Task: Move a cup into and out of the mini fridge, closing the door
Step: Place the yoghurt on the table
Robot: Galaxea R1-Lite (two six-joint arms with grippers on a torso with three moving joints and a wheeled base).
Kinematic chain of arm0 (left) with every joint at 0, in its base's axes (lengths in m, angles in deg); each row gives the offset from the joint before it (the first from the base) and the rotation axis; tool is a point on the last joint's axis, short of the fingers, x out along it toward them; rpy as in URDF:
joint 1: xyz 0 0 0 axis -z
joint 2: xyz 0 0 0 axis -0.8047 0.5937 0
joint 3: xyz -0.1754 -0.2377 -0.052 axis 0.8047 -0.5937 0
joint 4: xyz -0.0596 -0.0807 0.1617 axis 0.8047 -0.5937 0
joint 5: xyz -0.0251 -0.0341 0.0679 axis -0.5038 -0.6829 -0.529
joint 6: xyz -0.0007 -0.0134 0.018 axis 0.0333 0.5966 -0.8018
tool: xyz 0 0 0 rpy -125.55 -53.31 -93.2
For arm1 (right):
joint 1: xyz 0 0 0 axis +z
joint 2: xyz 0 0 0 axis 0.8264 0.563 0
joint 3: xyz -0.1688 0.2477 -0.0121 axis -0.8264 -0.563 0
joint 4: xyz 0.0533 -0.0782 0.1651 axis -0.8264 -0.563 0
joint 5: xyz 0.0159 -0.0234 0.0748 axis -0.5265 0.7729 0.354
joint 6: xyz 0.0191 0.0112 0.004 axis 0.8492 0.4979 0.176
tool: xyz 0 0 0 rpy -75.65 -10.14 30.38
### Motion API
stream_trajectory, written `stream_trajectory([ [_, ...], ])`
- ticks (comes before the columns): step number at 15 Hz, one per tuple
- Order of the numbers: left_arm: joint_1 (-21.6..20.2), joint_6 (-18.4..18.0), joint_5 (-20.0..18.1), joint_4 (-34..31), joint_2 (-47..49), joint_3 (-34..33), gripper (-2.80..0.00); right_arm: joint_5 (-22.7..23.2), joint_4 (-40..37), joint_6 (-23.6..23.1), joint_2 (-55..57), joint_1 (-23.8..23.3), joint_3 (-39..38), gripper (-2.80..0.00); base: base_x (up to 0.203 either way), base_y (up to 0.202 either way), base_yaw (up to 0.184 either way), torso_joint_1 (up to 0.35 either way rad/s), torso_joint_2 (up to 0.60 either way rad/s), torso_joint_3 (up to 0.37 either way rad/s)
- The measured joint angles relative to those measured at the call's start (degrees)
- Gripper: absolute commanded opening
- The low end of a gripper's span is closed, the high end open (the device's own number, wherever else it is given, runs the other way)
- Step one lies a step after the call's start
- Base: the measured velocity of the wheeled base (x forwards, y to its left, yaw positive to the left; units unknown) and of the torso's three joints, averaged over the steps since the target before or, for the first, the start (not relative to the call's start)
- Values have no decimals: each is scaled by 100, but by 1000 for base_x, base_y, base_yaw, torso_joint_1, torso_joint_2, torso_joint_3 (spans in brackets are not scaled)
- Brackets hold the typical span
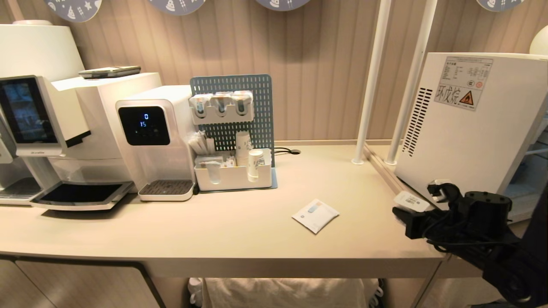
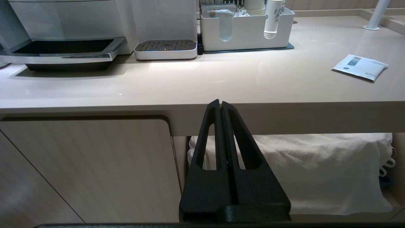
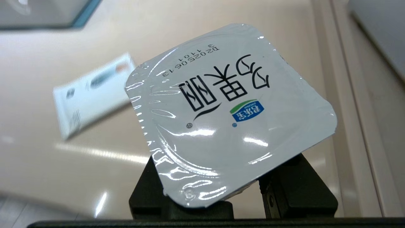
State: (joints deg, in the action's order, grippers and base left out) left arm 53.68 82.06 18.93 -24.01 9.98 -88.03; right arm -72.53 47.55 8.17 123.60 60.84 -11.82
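Note:
The cup (image 3: 231, 107), a small white pot with a square foil lid and dark print, sits between the fingers of my right gripper (image 3: 226, 186), which is shut on it. In the head view the cup (image 1: 411, 201) and right gripper (image 1: 409, 216) hover over the counter's right end, just left of the mini fridge (image 1: 466, 128). The fridge shows its white vented side with a warning sticker. Its door is out of view. My left gripper (image 2: 220, 104) is shut and empty, parked low in front of the counter edge.
A flat white sachet (image 1: 315, 215) lies on the counter mid-right. Two white poles (image 1: 371, 85) rise beside the fridge. A white organiser with paper cups (image 1: 233, 173), a water dispenser (image 1: 154, 141) and a coffee machine (image 1: 47, 124) line the back left. White cloth (image 2: 316, 171) hangs under the counter.

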Motion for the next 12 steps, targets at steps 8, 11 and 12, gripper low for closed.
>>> stream_trajectory([
  [8, 0, 2, 2, 0, 0, 0, -280, -829, -560, -273, 1993, 175, 2499, -280, 0, 0, 0, 0, 0, 0],
  [11, -5, -1, 1, 0, 0, 0, -280, -1226, -964, -543, 2414, 211, 3060, -280, 0, 0, 0, 0, 0, 0],
  [12, -2, 0, 2, 1, 0, 0, -280, -1243, -986, -560, 2486, 217, 3139, -280, 0, 0, 0, 0, 0, 0],
])
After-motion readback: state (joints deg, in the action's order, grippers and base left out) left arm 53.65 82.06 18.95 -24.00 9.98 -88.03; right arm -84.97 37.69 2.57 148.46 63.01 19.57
